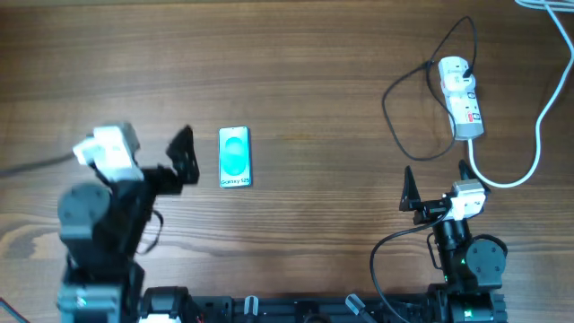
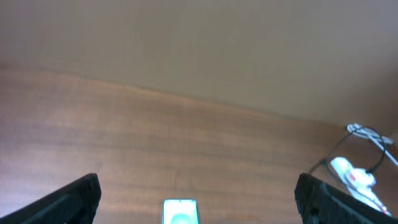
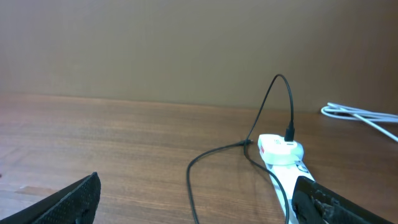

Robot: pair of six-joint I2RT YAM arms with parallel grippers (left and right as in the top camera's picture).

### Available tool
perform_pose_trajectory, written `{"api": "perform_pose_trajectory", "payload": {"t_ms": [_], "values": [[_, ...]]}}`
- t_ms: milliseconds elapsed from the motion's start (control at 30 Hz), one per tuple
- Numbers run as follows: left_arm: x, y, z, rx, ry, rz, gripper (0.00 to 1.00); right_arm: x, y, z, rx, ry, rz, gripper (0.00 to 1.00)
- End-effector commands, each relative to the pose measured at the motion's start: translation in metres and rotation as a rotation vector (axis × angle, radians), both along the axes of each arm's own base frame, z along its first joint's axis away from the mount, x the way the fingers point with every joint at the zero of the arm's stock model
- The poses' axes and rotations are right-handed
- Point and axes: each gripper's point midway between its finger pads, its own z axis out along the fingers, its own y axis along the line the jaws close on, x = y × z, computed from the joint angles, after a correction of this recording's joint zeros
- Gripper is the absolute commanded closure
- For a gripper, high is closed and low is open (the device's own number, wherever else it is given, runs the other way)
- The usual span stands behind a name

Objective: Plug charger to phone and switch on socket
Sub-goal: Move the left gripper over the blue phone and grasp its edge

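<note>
The phone (image 1: 235, 157) lies flat at centre left, teal screen up, and shows at the bottom of the left wrist view (image 2: 180, 212). My left gripper (image 1: 186, 156) is open and empty just left of it (image 2: 199, 198). The white socket (image 1: 463, 100) lies at the far right with a white adapter (image 1: 451, 65) plugged into its far end. The charger cable (image 1: 387, 108) loops left from the adapter and back toward the socket's near end; its free tip lies just left of the adapter. My right gripper (image 1: 437, 181) is open and empty, just short of the socket (image 3: 283, 155) and cable (image 3: 191, 177).
The socket's thick white cord (image 1: 538, 135) curves from its near end off the top right corner, and shows in the right wrist view (image 3: 354, 113). Bare wooden table lies between the phone and the cable loop. A brown wall stands behind the table.
</note>
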Motion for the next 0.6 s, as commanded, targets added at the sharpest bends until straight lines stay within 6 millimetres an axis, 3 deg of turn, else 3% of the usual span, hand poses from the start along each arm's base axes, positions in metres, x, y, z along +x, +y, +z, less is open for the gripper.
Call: {"api": "perform_pose_trajectory", "payload": {"t_ms": [0,100,200,267,333,433,567], "values": [[0.019,-0.018,0.029,0.006,0.053,-0.07,0.0,0.0,-0.002,0.0,-0.018,-0.003,-0.013,0.0],[0.032,-0.036,0.032,0.012,0.122,-0.126,0.0,0.0,-0.002,0.0,-0.018,-0.003,-0.013,0.0],[0.047,-0.054,0.016,0.038,0.237,-0.162,0.0,0.0,-0.002,0.0,-0.018,-0.003,-0.013,0.0],[0.056,-0.063,-0.006,0.075,0.326,-0.163,0.0,0.0,-0.002,0.0,-0.018,-0.003,-0.013,0.0],[0.063,-0.072,-0.041,0.119,0.443,-0.152,0.0,0.0,-0.002,0.0,-0.018,-0.003,-0.013,0.0],[0.068,-0.072,-0.081,0.151,0.581,-0.073,0.0,0.0,-0.002,0.0,-0.018,-0.003,-0.013,0.0],[0.073,-0.086,-0.122,0.19,0.704,-0.088,0.0,0.0,-0.002,0.0,-0.018,-0.003,-0.013,0.0]]}}
